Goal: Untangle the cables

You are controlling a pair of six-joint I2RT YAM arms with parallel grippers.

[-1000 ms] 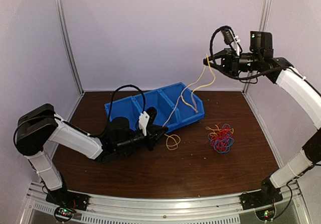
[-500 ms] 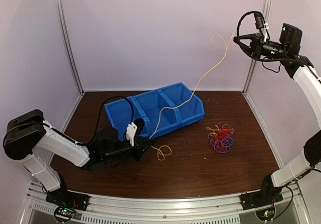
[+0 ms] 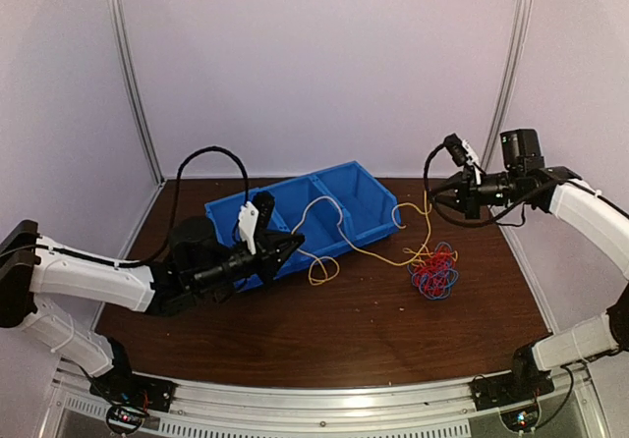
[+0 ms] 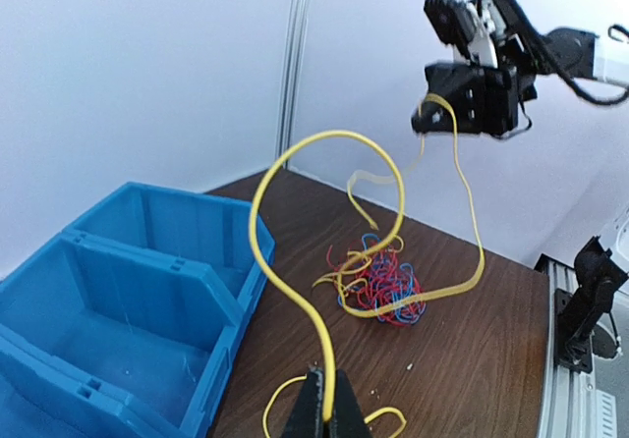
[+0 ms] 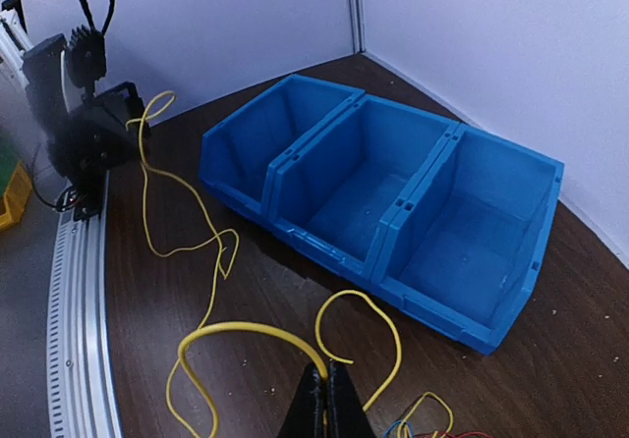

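Observation:
One yellow cable runs slack between both grippers, looping over the front of the blue bin. My left gripper is shut on one end, just in front of the bin; the cable rises from its jaws in a big loop. My right gripper is shut on the other end, in the air right of the bin; the cable arcs away from its jaws. A tangle of red, blue and yellow cables lies on the table under the right gripper; it also shows in the left wrist view.
The blue bin has three compartments and stands at the back middle of the brown table. A short yellow loop hangs in the air beside the left gripper. Metal frame posts stand at the back corners, white walls behind.
My right gripper came down from high at the back right but is still in the air right of the bin. The taut yellow cable went slack and loops. My left gripper shifted slightly left.

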